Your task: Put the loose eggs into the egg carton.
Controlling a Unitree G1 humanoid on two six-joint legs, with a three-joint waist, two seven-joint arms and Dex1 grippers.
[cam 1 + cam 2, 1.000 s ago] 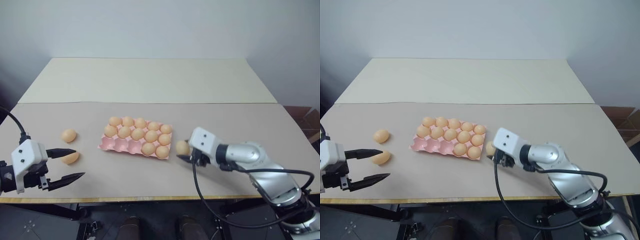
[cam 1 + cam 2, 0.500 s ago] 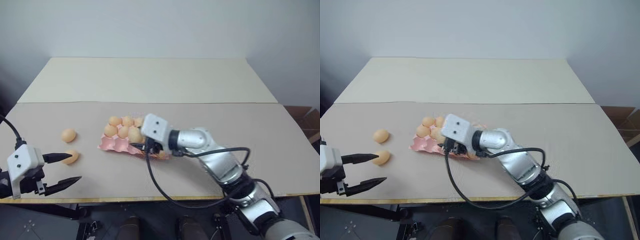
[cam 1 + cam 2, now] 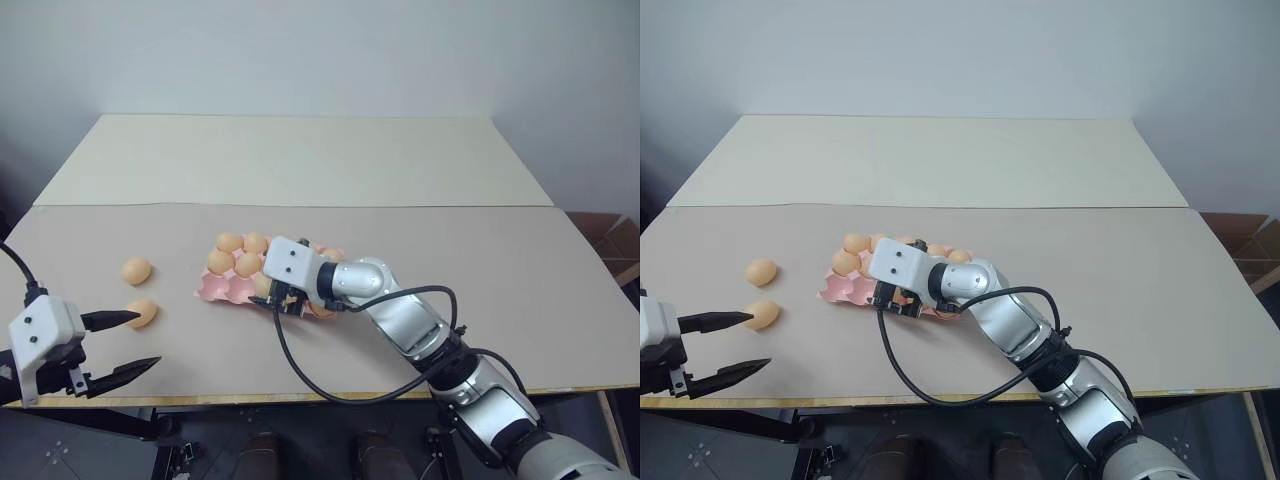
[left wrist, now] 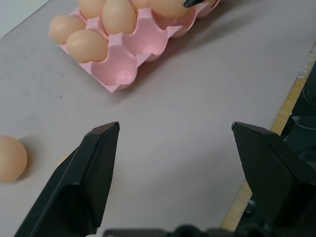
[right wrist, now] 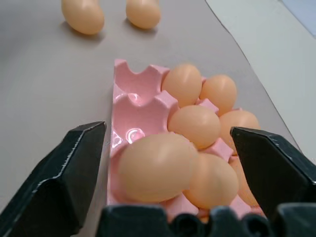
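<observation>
The right gripper [image 5: 163, 163], two black fingers spread wide, hangs over the near row of the flat pink moulded egg carton [image 3: 222, 288] and hides much of that row in the head views. In its wrist view a smooth tan-orange egg [image 5: 157, 167] sits between the parted fingers, touching neither, in a near-row cup; the two cups beyond it toward the carton's left end are bare. The rows behind hold eggs, though the arm covers several. The left gripper [image 3: 128, 342] stands wide open and empty at the table's near left edge [image 3: 210, 392]. Two loose eggs [image 3: 142, 312] [image 3: 136, 270] lie on the table left of the carton, well apart from it.
</observation>
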